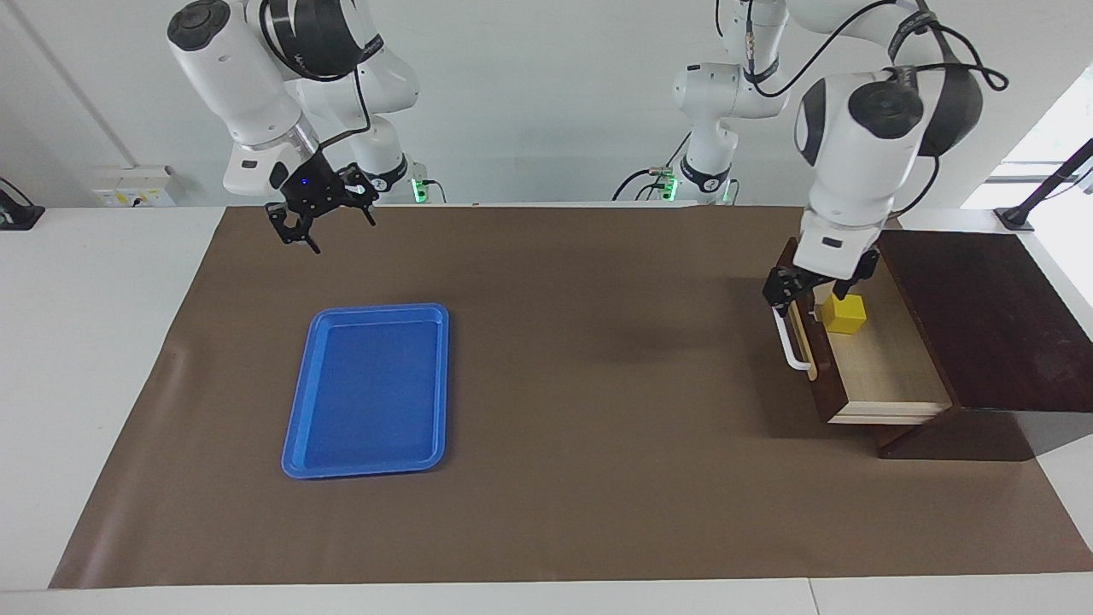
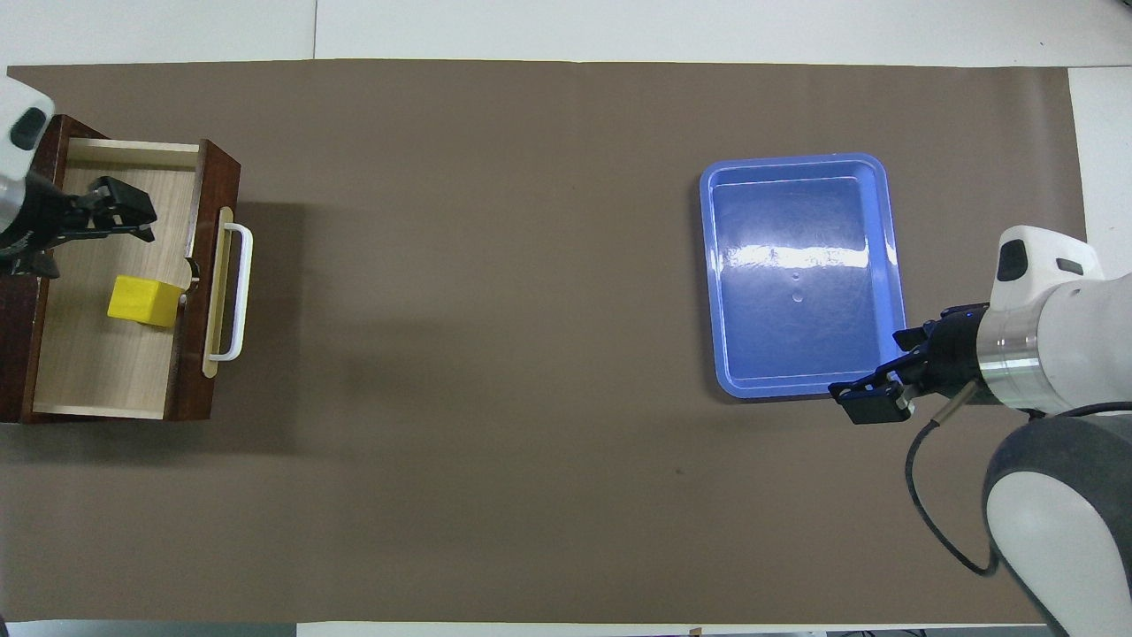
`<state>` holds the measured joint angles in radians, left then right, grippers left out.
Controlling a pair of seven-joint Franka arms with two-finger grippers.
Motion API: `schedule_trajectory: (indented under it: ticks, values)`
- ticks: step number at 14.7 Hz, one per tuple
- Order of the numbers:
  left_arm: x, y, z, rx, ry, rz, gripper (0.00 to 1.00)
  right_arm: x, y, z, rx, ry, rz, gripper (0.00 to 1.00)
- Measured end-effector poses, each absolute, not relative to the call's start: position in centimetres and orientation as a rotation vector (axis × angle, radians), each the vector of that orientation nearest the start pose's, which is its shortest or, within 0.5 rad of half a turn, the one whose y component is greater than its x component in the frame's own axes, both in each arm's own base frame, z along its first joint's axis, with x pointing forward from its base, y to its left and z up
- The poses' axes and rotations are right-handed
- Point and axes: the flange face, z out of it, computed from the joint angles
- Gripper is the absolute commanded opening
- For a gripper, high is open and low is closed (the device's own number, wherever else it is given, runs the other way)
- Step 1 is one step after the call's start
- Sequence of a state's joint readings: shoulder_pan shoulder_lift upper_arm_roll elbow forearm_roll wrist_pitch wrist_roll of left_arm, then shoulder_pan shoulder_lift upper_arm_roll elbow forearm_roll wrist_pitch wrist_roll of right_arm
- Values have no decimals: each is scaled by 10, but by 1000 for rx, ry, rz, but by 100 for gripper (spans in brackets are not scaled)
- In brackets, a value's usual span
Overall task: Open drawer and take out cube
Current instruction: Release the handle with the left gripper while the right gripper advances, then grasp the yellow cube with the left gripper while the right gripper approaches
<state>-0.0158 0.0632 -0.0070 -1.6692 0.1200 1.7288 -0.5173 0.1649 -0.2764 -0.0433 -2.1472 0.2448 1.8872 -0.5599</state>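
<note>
The drawer [image 1: 888,367] [image 2: 97,372] stands pulled out of its dark brown box [image 1: 982,316] at the left arm's end of the table. Its white bar handle [image 1: 794,350] [image 2: 237,292] is free. The yellow cube [image 1: 845,313] [image 2: 141,301] sits on the pale drawer floor, close to the drawer front. My left gripper [image 1: 811,289] [image 2: 133,212] hangs open over the drawer, well above the cube, and holds nothing. Over the brown mat by the tray's corner nearest the robots, my right gripper [image 1: 329,224] [image 2: 875,367] is raised, open and empty.
A flat blue tray [image 1: 367,389] [image 2: 796,265] lies on the brown mat [image 1: 581,384] toward the right arm's end. The box top overhangs the inner part of the drawer.
</note>
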Motion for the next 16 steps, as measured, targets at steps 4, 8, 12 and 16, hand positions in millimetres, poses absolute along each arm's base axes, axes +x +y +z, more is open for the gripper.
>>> schedule_trajectory:
  ticks: [4,8,12,16]
  values:
    - [573,11,525,-2772,-1250,-84,100,463,88,494,-2591,-1123,-203,100]
    - [561,31,504,-2569,-1683,-157,100,457,109,458,-2355,-1261,-426,100]
    - [557,41,483,-2484,-1833,-185,100,460,142,417,-2159,-1349,-622,100]
    - [557,35,451,-2459,-1867,-168,100,457,197,373,-1963,-1365,-887,100]
